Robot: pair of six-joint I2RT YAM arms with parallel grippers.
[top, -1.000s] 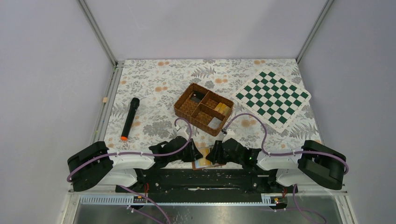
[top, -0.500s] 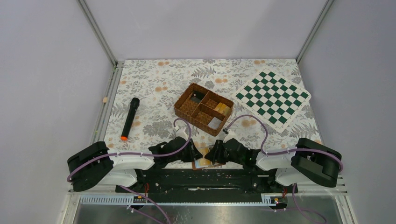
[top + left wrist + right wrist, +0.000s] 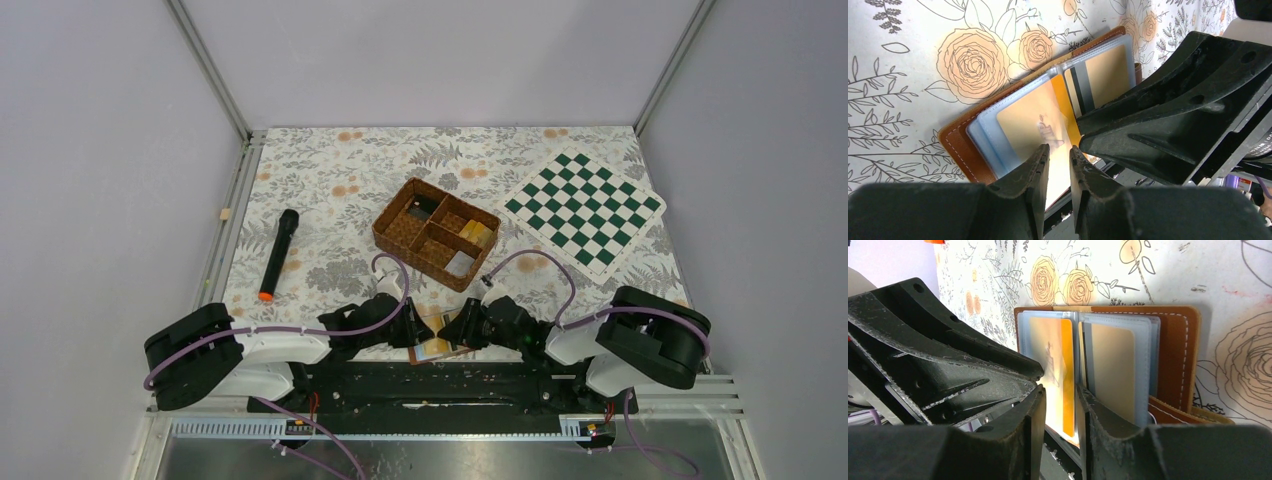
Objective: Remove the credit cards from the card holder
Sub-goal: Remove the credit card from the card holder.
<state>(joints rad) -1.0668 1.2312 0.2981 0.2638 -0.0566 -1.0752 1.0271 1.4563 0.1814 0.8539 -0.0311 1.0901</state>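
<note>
The brown card holder lies open at the table's near edge between my two grippers, and it also shows in the left wrist view and the right wrist view. Its blue-grey pockets hold a yellow-gold credit card and a paler one. The yellow card lies within the holder's near edge. My left gripper hovers over that card, jaws narrowly apart. My right gripper faces it from the other side, jaws a little apart, the card's orange edge showing between them. Neither gripper clamps anything that I can see.
A woven brown basket with three compartments stands mid-table. A green-and-white chessboard lies at the back right. A black stick with an orange end lies at the left. The two grippers' fingers nearly touch each other over the holder.
My right arm has swung left, turning its gripper a little over the card holder. The left arm and the holder have stayed put.
</note>
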